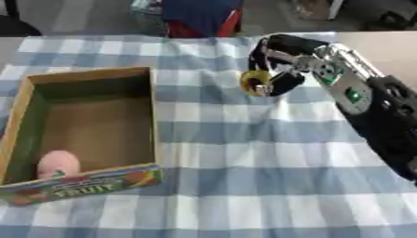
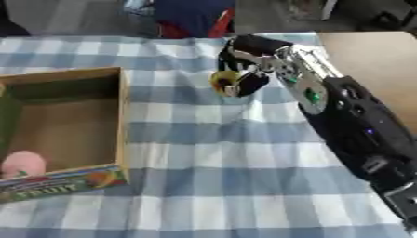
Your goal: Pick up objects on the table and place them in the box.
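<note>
My right hand point(image 1: 277, 65) reaches in from the right over the far middle of the checked tablecloth, its fingers curled round a small yellow object point(image 1: 254, 80). The object hangs just above the cloth, partly hidden by the fingers. An open cardboard box point(image 1: 151, 116) with a fruit-printed front stands at the left. A pink rounded object point(image 1: 58, 164) lies in the box's near left corner. The left hand shows in neither view.
The blue-and-white checked cloth point(image 1: 244, 176) covers the table. A bare tan tabletop point(image 2: 374, 56) shows at the far right. Someone in dark blue and red clothing point(image 1: 199, 18) sits at the table's far edge.
</note>
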